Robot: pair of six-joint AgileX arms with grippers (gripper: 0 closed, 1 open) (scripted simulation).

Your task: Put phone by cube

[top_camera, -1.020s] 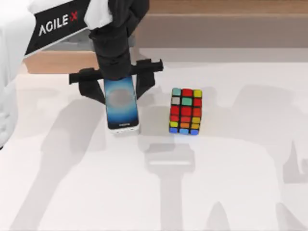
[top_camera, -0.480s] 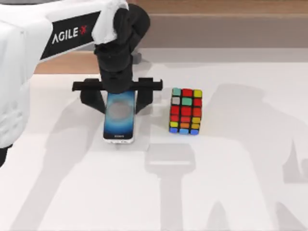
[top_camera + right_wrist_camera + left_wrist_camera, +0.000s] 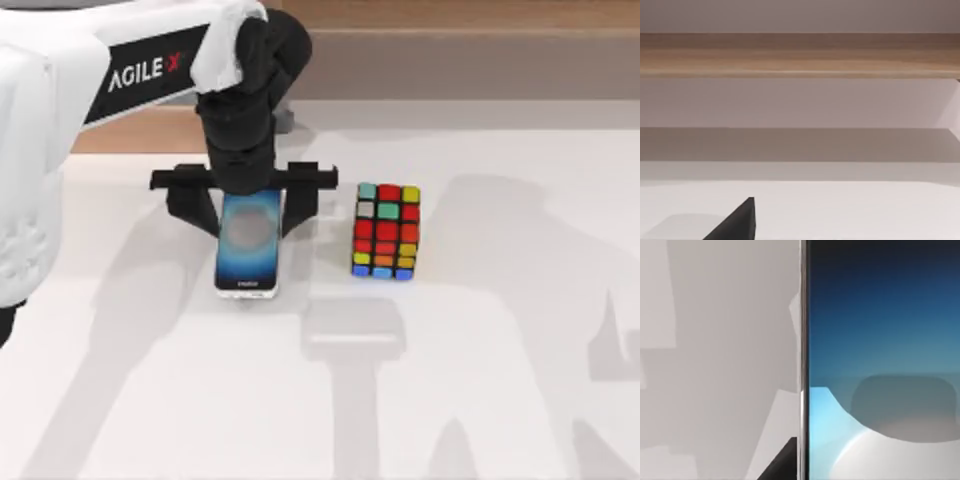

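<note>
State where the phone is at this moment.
In the top view, the phone sits left of centre on the table, between the left tool's spread fingers, with the cube to its right, apart.

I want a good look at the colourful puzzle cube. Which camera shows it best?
The top view: the cube stands whole on the table, its stickers plain, to the right of the phone under the left gripper. The left wrist view is close on the phone's screen; the right wrist view faces table and wall.

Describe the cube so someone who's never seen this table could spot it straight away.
Start at the left gripper over the white table, straddling the blue-screened phone. Just to the top view's right of that phone, apart from it, stands the cube: black-edged, covered in small red, orange, yellow, green, blue and white stickers.
</note>
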